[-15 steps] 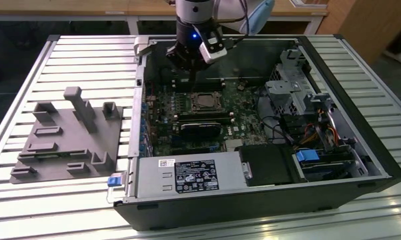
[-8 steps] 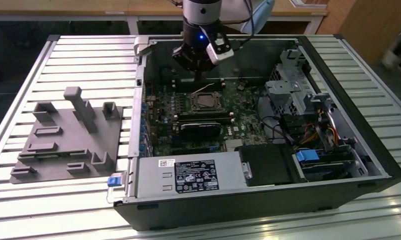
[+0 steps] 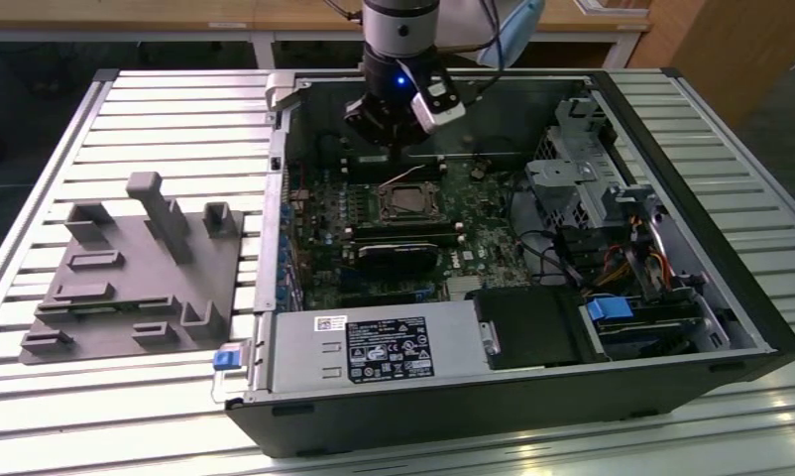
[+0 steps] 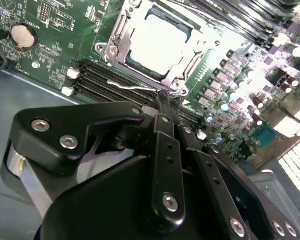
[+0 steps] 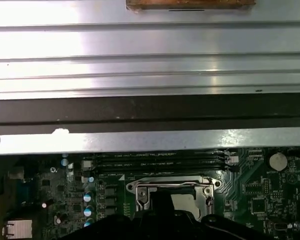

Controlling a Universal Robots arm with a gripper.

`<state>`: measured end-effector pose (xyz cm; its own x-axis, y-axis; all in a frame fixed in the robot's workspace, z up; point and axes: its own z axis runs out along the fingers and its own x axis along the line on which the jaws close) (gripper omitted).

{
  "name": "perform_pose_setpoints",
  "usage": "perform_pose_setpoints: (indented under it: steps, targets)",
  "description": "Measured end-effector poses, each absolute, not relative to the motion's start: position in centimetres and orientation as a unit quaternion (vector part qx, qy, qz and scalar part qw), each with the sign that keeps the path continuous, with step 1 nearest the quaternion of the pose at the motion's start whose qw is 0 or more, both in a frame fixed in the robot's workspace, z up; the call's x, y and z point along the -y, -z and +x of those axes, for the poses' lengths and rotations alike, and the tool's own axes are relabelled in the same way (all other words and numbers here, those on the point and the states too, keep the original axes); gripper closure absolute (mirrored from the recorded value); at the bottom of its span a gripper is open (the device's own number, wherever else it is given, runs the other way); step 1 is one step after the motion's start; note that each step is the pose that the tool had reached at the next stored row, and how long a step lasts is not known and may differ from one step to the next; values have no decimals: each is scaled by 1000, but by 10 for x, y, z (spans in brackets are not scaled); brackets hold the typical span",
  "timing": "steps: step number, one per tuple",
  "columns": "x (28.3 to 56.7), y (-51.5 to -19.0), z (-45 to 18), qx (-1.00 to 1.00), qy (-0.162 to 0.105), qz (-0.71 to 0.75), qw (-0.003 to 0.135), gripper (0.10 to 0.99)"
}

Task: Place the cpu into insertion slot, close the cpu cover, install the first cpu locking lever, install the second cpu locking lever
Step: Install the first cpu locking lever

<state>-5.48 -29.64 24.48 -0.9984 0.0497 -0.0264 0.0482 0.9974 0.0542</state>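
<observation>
In the exterior view, the gripper [image 3: 395, 149] is hanging inside an open computer case [image 3: 715, 297], just above the insertion slot [image 3: 407, 201] on the green motherboard [image 3: 477, 253]. In the second wrist view, its fingers [image 4: 166, 107] are pressing together, empty, beside the cpu cover [image 4: 157, 42] lying over the cpu [image 4: 157, 41]. In the first wrist view, a locking lever [image 5: 172, 185] is crossing the cover's edge.

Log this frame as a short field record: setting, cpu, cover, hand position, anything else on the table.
setting: open computer case lying on a slatted table
cpu: silver-topped cpu seated in the insertion slot
cpu cover: silvery frame lies around the chip, apparently closed
locking lever: thin wire lever beside the socket
hand: hand low at the socket's edge, by the lever
other: grey fixture block at the exterior view's left
</observation>
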Motion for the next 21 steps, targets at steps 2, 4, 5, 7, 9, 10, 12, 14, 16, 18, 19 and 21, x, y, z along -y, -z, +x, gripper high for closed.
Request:
perform_pose_setpoints:
  steps: [2,4,5,7,9,10,12,14,16,18,19,21]
  targets:
    - [295,-241,-52,-999,-27,24,14,980]
    - [292,-239,-50,-999,-27,23,14,980]
    - [291,-239,-48,-999,-27,23,14,980]
    - [290,-237,-45,-999,-27,23,14,980]
    - [290,-234,-42,-999,-27,20,14,980]
    - [290,-233,-42,-999,-27,17,14,980]
    - [290,-231,-40,-999,-27,10,13,980]
    - [289,-229,-37,-1000,-27,9,13,980]
    - [287,-228,-35,-1000,-27,9,13,980]
    - [286,-227,-34,-1000,-27,8,13,980]
    - [285,-226,-33,-1000,-27,8,13,980]
    - [284,-225,-33,-1000,-27,7,13,980]
